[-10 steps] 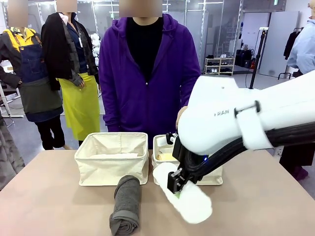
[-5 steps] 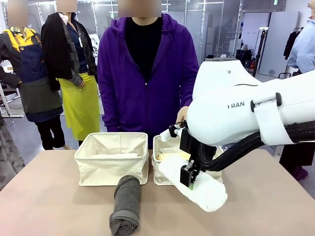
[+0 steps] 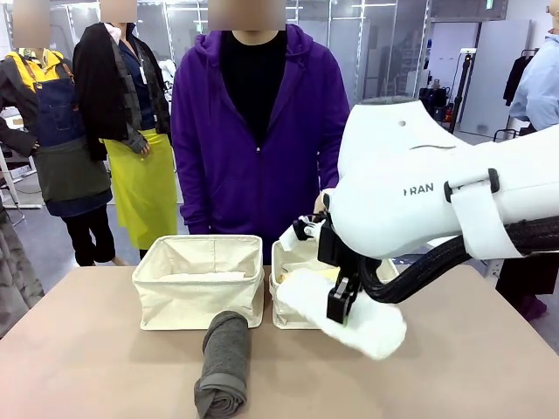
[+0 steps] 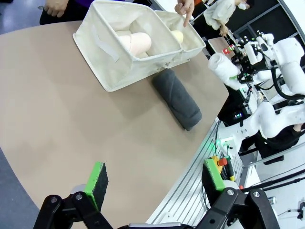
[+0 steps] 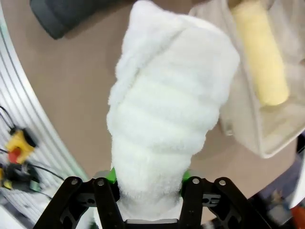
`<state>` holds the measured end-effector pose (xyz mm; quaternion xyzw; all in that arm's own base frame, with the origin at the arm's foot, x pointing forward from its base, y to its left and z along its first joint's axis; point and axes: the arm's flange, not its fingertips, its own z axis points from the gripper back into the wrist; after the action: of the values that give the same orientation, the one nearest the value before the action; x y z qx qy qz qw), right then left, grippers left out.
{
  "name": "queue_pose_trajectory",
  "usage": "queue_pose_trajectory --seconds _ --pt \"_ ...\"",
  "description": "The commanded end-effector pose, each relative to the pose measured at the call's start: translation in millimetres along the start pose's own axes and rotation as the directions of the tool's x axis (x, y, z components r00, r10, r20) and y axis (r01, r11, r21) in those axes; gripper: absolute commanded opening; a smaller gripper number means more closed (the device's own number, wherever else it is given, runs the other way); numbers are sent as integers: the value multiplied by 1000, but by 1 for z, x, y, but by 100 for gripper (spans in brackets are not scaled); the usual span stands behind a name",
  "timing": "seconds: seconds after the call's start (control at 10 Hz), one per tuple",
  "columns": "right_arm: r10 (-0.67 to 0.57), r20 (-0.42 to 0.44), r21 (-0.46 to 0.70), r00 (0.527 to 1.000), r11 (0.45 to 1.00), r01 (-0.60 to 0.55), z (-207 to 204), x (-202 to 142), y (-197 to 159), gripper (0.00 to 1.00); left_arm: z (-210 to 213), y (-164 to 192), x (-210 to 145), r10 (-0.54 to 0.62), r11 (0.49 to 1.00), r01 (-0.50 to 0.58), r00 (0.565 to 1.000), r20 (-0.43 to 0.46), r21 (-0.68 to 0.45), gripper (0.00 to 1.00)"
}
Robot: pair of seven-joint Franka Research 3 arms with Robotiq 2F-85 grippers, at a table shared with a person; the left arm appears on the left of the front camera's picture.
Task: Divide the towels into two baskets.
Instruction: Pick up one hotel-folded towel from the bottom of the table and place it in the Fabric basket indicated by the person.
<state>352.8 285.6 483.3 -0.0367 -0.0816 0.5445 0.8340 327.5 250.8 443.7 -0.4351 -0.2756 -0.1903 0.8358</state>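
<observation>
Towels are the job here. I have the white towel (image 3: 380,330) pinched across its middle by my right gripper (image 3: 339,307), jaws clamped tight into the terry and carrying it in the air at the near rim of the right basket (image 3: 286,262). One end reaches over that rim; the other juts out toward the near right corner of the table (image 3: 87,349). A yellow towel (image 5: 262,57) already lies inside that basket. The left basket (image 3: 196,297), just beside it, holds a peach towel (image 4: 138,42). Both baskets stand by the table's far edge. The dark grey towel (image 3: 224,362) lies on the table just in front of the left basket. My left gripper (image 4: 155,179) hangs wide and empty by the table's edge, well apart from the towels.

As I judge the risks, a release now could leave the roll draped over the soft near wall or let it tumble onto the table. The person's hand (image 4: 186,5) points at that basket's far rim, close to my arm's path.

Readable print: the letters "RAN" on the right arm (image 3: 454,188), part of a longer word
</observation>
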Motion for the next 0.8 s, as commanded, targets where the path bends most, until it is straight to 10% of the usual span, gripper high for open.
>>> queue_pose_trajectory --seconds 0.0,0.7 --pt "259 56 -52 964 965 -257 12 10 -45 41 3 -4 1 12 1000 -12 1000 11 0 100" --pt "456 21 -252 890 864 -436 -43 45 -157 41 3 -4 1 12 1000 -12 1000 11 0 100"
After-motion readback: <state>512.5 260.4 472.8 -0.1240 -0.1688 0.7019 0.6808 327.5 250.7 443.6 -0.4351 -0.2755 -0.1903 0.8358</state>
